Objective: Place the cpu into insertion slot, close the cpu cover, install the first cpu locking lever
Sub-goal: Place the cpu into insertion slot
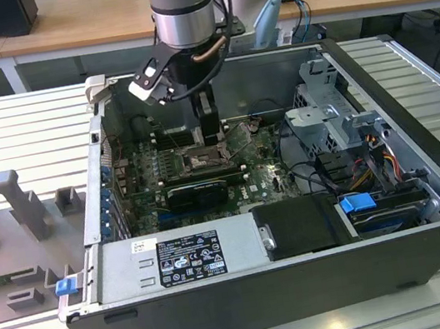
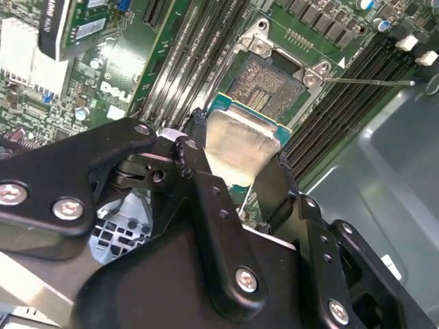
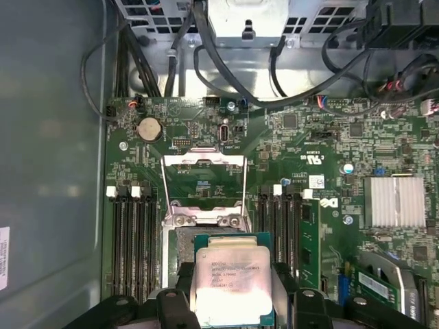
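Note:
My gripper reaches down into the open computer case and is shut on the cpu, a flat square chip with a silver top and a thin green rim. In both wrist views the black fingers clamp two opposite edges of the chip. The chip hangs just above the insertion slot, covering part of it and apart from it. The slot's dark centre shows beside the chip. The cpu cover is swung open, away from the socket. A thin wire locking lever sticks out sideways, unlatched.
Long black memory slots flank the socket on both sides. A graphics card lies just in front of the socket, and the power supply fills the case's near edge. A drive cage and cables crowd the exterior view's right.

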